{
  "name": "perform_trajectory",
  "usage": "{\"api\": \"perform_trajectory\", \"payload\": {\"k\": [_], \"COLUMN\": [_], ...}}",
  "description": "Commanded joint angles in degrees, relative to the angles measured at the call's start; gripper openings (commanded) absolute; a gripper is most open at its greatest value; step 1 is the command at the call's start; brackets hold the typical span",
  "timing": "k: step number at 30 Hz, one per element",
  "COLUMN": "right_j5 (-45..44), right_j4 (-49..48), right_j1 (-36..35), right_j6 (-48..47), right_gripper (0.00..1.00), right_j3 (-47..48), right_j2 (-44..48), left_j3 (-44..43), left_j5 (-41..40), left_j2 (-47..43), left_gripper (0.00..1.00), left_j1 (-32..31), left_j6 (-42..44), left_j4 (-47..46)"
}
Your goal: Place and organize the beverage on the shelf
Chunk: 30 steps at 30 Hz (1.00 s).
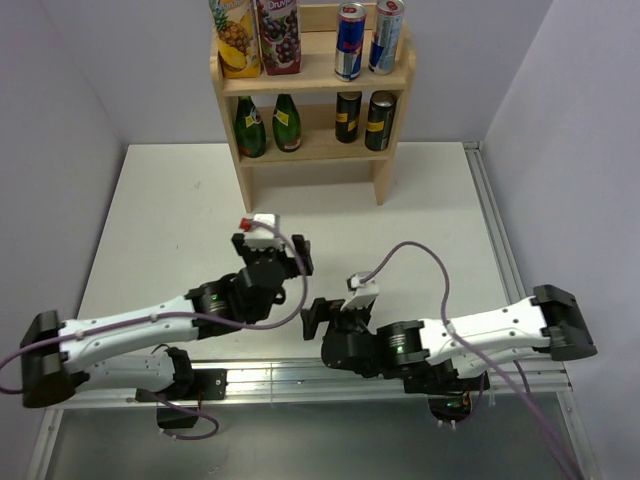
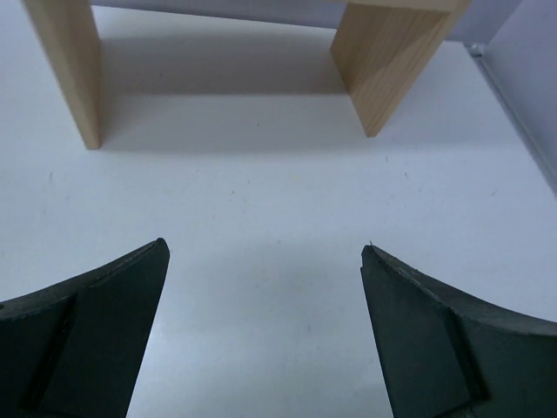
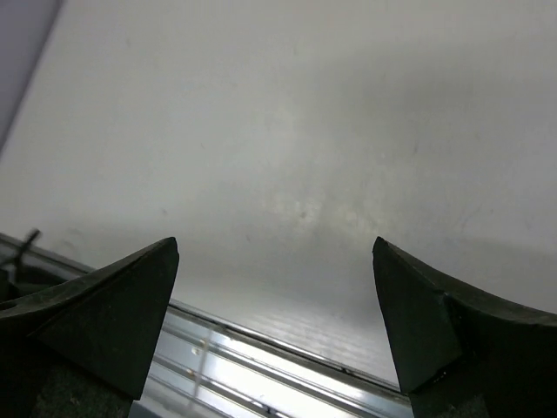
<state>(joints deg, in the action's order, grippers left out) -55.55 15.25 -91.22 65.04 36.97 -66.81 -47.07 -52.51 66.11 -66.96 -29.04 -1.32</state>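
Note:
The light wood shelf (image 1: pixel 385 175) stands at the far middle of the table. Its top tier holds two juice cartons (image 1: pixel 236 38) and two blue and silver cans (image 1: pixel 349 42). The tier below holds two green bottles (image 1: pixel 250 127) and two dark cans (image 1: pixel 379 120). My left gripper (image 1: pixel 270 248) is open and empty, facing the shelf from a short way in front. In the left wrist view the left gripper (image 2: pixel 265 252) frames bare table, with the shelf's legs (image 2: pixel 387 61) ahead. My right gripper (image 1: pixel 318 320) is open and empty near the table's front edge, as the right wrist view (image 3: pixel 276 244) shows.
The white table (image 1: pixel 430 220) is bounded by grey walls at the left, right and back. A metal rail (image 3: pixel 261 374) runs along the near edge below the right gripper. Purple cables loop over both arms.

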Motion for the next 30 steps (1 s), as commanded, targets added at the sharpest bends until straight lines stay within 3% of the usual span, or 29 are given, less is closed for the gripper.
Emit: {"api": "perform_trajectory", "payload": {"k": [1, 7, 14, 24, 30], "right_j5": [-11.66, -18.71, -27.85, -29.35, -30.76], "right_j4": [14.71, 25.43, 37.31, 20.54, 23.41], "right_j1": [-0.97, -2.20, -2.74, -2.82, -2.91], "right_j6": [-3.15, -5.36, -5.70, -24.95, -21.55], "right_gripper": [1.00, 1.00, 1.00, 1.00, 1.00], "right_j3": [7.23, 16.28, 24.89, 20.69, 20.68], "right_j2": [6.67, 11.43, 14.42, 24.61, 24.62], "left_j3": [2.85, 3.39, 1.54, 0.22, -1.01], "left_j5": [-7.51, -11.64, -15.16, -17.27, -18.85], "left_j2": [-7.80, -14.86, -20.22, -20.67, -19.26], "left_gripper": [0.99, 0.99, 0.99, 0.99, 0.99], "left_j1": [-2.91, -5.28, -8.80, -9.68, -9.94], "left_j6": [-10.93, -21.73, -23.71, -24.75, -28.08], "left_j4": [12.99, 28.11, 33.58, 35.86, 39.81]}}
